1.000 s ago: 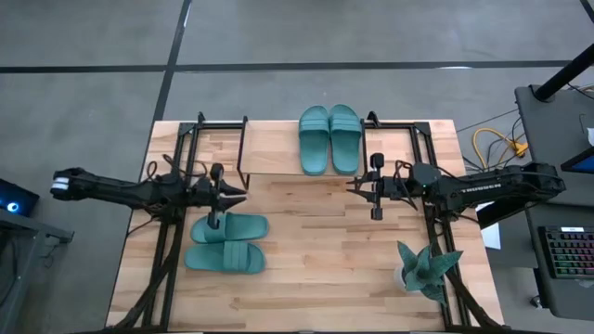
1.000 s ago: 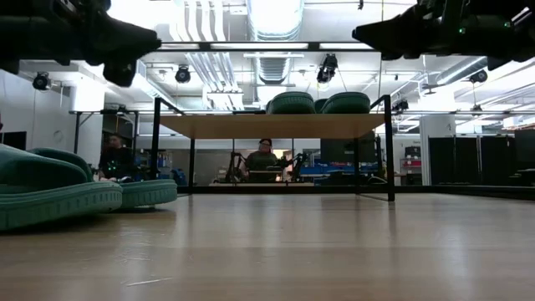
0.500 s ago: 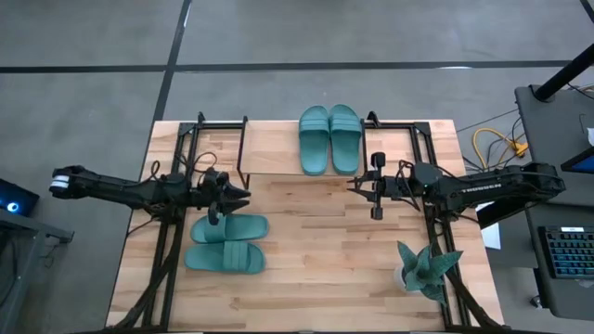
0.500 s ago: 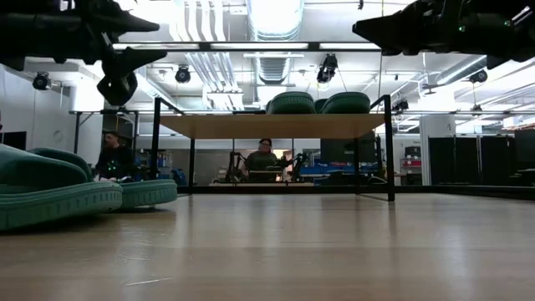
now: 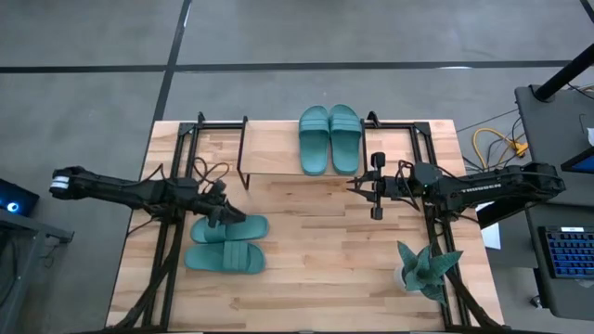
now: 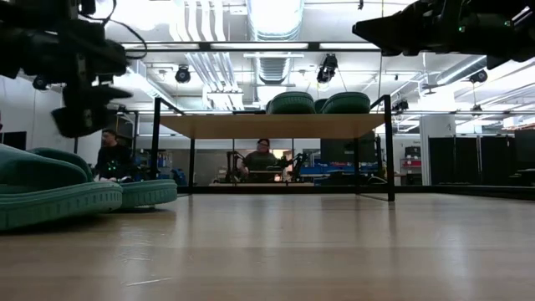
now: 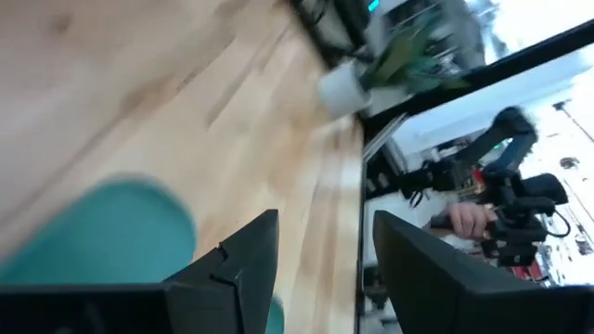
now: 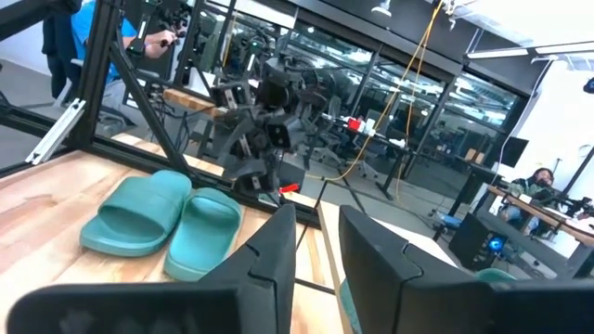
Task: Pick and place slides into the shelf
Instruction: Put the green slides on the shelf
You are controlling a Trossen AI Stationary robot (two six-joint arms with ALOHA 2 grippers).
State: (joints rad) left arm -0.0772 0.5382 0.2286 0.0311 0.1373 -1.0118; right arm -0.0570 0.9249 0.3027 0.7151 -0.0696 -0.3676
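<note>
Left gripper (image 5: 230, 214), fingers apart, hovers at edge of upper of 2 teal slides on bench (image 5: 229, 242), holding nothing. 2 more slides (image 5: 329, 139) sit side by side on shelf (image 5: 278, 148). Right gripper (image 5: 376, 186), fingers apart, waits beside shelf, well clear.

Bright overhead lights, blurred left wrist view
</note>
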